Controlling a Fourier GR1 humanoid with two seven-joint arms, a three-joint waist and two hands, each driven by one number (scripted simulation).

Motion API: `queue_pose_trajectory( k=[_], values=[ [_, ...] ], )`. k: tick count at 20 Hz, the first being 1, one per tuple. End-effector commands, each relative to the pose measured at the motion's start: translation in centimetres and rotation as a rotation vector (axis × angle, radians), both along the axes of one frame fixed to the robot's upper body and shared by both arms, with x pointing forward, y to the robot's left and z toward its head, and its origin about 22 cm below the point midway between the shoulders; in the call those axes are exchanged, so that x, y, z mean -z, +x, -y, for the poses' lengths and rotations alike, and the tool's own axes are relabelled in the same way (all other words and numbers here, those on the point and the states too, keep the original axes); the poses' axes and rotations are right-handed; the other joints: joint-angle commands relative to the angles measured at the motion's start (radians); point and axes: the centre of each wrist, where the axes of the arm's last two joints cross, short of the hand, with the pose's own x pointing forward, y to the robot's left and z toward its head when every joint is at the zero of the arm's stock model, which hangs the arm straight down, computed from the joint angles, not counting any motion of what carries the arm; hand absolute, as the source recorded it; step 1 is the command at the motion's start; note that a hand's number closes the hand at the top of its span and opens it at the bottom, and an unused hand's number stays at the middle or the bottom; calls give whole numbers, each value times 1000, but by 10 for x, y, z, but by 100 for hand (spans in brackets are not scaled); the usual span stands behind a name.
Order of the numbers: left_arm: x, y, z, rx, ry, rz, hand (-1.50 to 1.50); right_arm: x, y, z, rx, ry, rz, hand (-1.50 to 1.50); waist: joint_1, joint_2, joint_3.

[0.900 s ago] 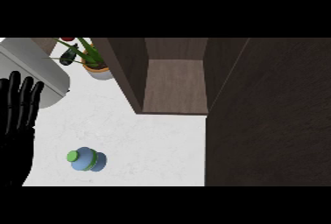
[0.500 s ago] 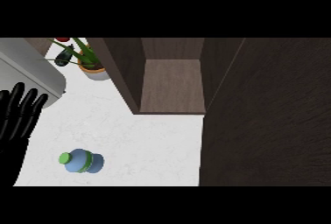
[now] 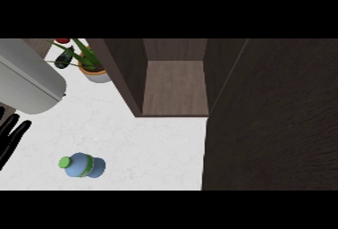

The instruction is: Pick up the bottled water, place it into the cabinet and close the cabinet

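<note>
The bottled water [image 3: 82,165] stands untouched on the counter [image 3: 152,143] before the open cabinet [image 3: 175,87], the left hand [image 3: 12,138] resting spread, empty.

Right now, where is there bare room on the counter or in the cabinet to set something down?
The cabinet shelf is bare. So is the counter between the bottle, the cabinet front and the door. It is crowded top left, where the plant and a grey appliance stand; the left hand rests at the left edge.
</note>
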Motion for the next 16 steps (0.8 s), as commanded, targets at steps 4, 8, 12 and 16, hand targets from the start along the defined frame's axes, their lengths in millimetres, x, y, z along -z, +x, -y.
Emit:
queue_pose_trajectory(
  k=[4, 8, 12, 16],
  values=[
    [-3, -8, -42, -71, 110, -61, -150, -22, -30, -6, -28, 5, -3, -150, -1, 3, -1],
    [15, -11, -41, -102, 113, -116, -150, -32, -61, 4, -21, 6, 11, -150, -25, -1, 0],
    [42, 1, -40, -94, 101, -159, -150, -18, -56, -5, -4, -1, 5, -150, -14, 2, -1],
    [79, 3, -43, -83, 113, -224, -150, -13, -64, 7, -31, -23, -12, -150, -17, 2, 0]
  ],
)
